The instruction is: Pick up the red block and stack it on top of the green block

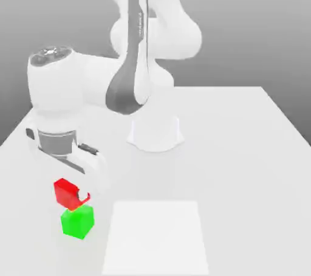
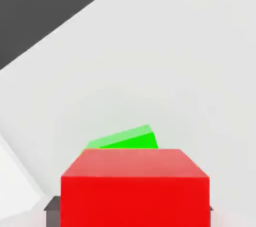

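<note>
The red block (image 1: 65,192) hangs just above the green block (image 1: 78,221) at the exterior view's lower left, its lower corner close to or touching the green top. My gripper (image 1: 70,194) is shut on the red block, and one fingertip (image 1: 82,196) shows at its right side. In the hand view the red block (image 2: 134,188) sits close up, with the green block (image 2: 125,140) partly hidden behind it.
The white table (image 1: 243,147) carries a paler square patch (image 1: 157,237) just to the exterior view's right of the blocks. The arm's white base (image 1: 155,132) stands at the middle of the table, behind the blocks.
</note>
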